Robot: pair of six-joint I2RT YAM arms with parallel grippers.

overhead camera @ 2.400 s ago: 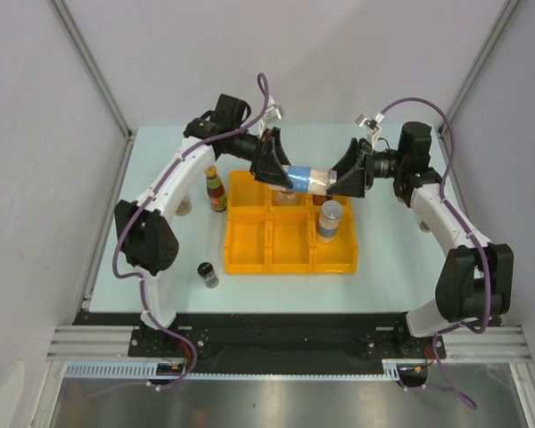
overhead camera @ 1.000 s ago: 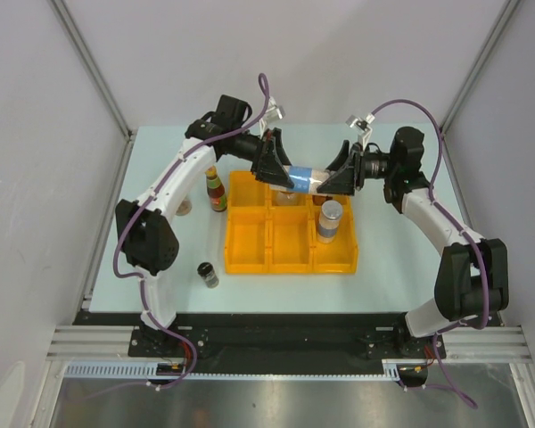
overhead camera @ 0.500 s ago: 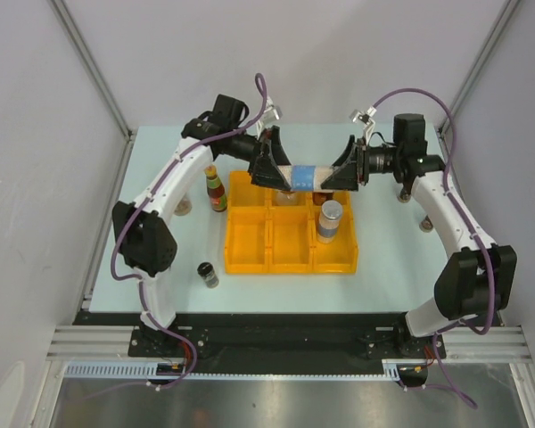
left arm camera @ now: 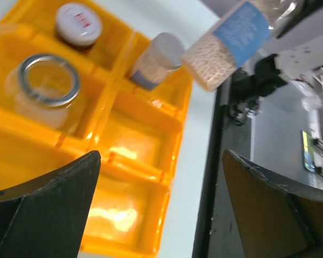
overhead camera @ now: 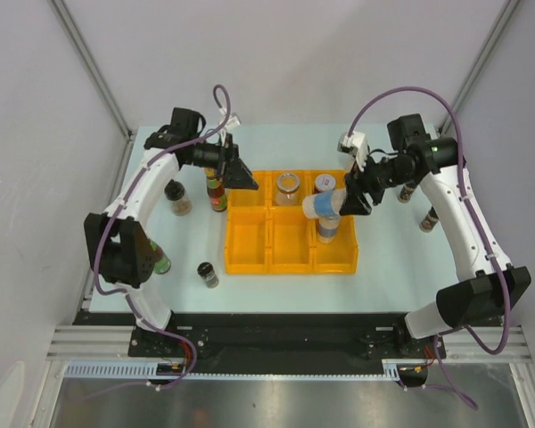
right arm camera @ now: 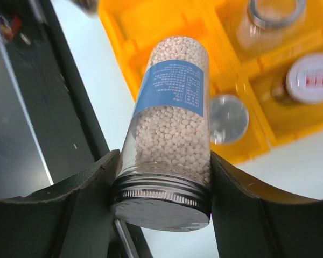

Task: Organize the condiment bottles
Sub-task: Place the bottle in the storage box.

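Note:
A clear jar of white beads with a blue label and silver lid (overhead camera: 323, 204) (right arm camera: 172, 123) (left arm camera: 234, 37) hangs tilted above the right column of the yellow-orange tray (overhead camera: 247, 242). My right gripper (overhead camera: 341, 201) (right arm camera: 164, 188) is shut on it at the lid end. My left gripper (overhead camera: 247, 177) (left arm camera: 161, 199) is open and holds nothing, by the tray's back left corner. Inside the tray stand an open clear jar (overhead camera: 288, 185) (left arm camera: 47, 88), a jar with a red-and-white lid (overhead camera: 325, 183) (left arm camera: 78, 24) and a silver-lidded shaker (overhead camera: 328, 228) (right arm camera: 229, 119).
Left of the tray stand a red-labelled sauce bottle (overhead camera: 217, 190), a spice jar (overhead camera: 177, 198), a black-capped jar (overhead camera: 209, 274) and a green-labelled bottle (overhead camera: 160, 261) partly behind the left arm. Two more bottles (overhead camera: 428, 219) stand at the right, near the right arm.
The left gripper has opened, let go of the blue-labelled jar and drawn back to the left. The right gripper alone now carries the jar, swung nearer and tilted over the tray's right column.

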